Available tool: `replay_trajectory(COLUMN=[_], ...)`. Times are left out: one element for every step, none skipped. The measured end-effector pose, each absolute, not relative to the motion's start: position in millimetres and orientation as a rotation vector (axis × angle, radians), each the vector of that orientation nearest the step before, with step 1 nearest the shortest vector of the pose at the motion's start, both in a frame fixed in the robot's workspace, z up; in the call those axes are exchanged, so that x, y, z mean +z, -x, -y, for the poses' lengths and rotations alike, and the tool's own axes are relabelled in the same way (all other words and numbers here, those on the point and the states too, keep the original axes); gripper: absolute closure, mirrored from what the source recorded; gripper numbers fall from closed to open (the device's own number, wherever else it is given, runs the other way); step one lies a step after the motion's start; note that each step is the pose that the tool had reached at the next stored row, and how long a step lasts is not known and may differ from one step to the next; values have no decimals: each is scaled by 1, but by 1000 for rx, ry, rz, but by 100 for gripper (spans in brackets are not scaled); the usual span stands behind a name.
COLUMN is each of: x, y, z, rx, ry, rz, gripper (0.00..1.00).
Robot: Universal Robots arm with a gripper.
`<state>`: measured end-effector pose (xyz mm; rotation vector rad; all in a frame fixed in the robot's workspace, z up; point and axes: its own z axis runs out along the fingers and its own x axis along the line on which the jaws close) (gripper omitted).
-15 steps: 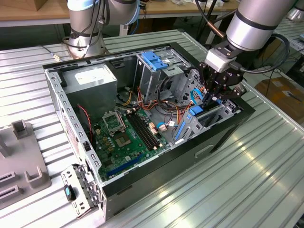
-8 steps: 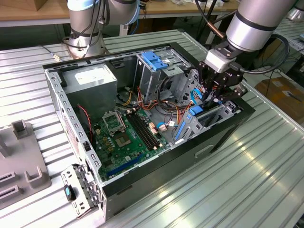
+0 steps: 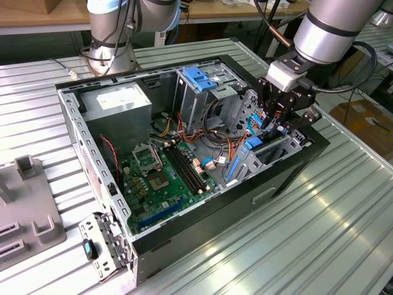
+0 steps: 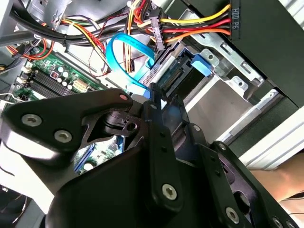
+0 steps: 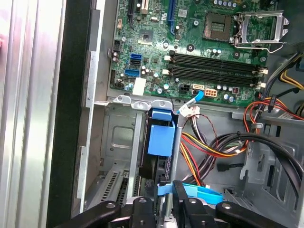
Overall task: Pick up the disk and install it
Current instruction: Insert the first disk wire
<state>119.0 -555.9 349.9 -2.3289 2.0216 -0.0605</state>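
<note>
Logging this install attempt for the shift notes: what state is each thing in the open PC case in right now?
Computer case: lying on its side, side panel off, interior open.
Disk: standing on edge in the drive bay, blue rail frame around it.
Gripper: lowered into the case at the drive bay, over the disk.
Processor socket: empty, retention frame in place.
Power-supply box: mounted in the case corner.
Flat blue cable: looped loosely beside the bay.

The arm [image 3: 331, 31] reaches down, its tool [image 3: 277, 120] pointing downward.
</note>
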Motion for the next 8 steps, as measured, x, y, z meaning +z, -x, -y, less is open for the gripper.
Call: replay_trajectory(x=[353,356,358,358,358,358,358,358], y=[-119,-119,-119,-119,-119,-119,-120,-123], z=[556,556,556,556,556,556,556,556], rx=[-60,-61,-60,-60,-60,-61,-61,-61], ry=[2329,2329,2329,2329,2329,2329,2329,2329], rz=[-2021,-2022,-2022,-2021,-2021,-2022,-2022,-2022], gripper=[70,70,70,70,70,70,70,70])
